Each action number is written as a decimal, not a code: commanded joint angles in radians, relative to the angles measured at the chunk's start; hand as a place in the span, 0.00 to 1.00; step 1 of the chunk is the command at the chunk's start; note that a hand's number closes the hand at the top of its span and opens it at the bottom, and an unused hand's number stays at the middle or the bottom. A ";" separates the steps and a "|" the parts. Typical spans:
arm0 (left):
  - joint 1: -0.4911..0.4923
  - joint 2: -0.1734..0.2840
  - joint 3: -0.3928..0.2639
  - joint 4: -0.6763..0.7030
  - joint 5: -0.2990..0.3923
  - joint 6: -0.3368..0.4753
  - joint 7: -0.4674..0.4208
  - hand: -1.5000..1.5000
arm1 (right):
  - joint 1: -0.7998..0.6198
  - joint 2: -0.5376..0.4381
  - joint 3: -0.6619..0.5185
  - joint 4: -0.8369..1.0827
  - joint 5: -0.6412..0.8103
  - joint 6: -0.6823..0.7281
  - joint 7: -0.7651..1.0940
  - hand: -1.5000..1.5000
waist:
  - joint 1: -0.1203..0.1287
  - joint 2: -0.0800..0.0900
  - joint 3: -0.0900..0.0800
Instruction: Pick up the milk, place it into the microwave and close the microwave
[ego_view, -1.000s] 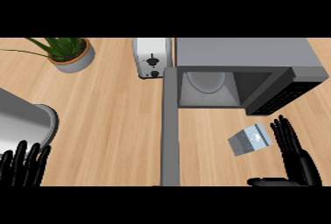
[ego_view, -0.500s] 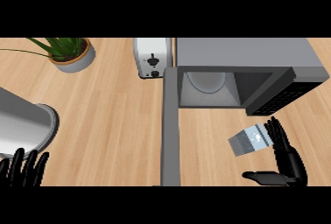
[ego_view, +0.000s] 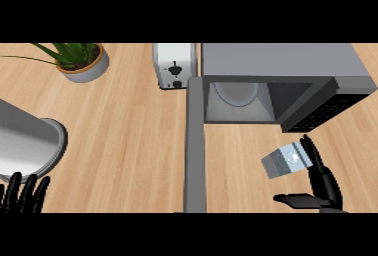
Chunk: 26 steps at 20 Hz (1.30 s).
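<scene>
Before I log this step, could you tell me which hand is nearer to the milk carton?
Right. The right hand is beside the milk carton, fingers extended along its right side; the left hand rests far across the counter, at the lower left edge.

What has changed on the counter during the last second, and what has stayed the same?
The right hand has moved left toward the milk; its straight fingers now lie along the carton's right edge, thumb spread below it. It has not closed round the carton. The left hand has sunk a little at the lower left. The milk, the open microwave, toaster, plant and metal pot stayed in place.
</scene>
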 joint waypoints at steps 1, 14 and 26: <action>0.038 -0.026 -0.055 -0.023 -0.051 0.023 -0.017 0.00 | -0.065 -0.030 0.004 0.122 0.015 0.019 -0.086 0.00 | 0.000 -0.001 0.000; 0.082 -0.027 -0.020 0.040 -0.049 -0.069 -0.103 0.00 | -0.125 0.035 0.040 0.162 -0.014 -0.007 -0.082 0.00 | 0.000 -0.001 -0.001; 0.076 -0.027 -0.056 0.026 -0.058 -0.011 -0.094 0.00 | -0.278 0.003 -0.026 0.256 -0.011 -0.217 -0.099 1.00 | 0.006 0.001 0.000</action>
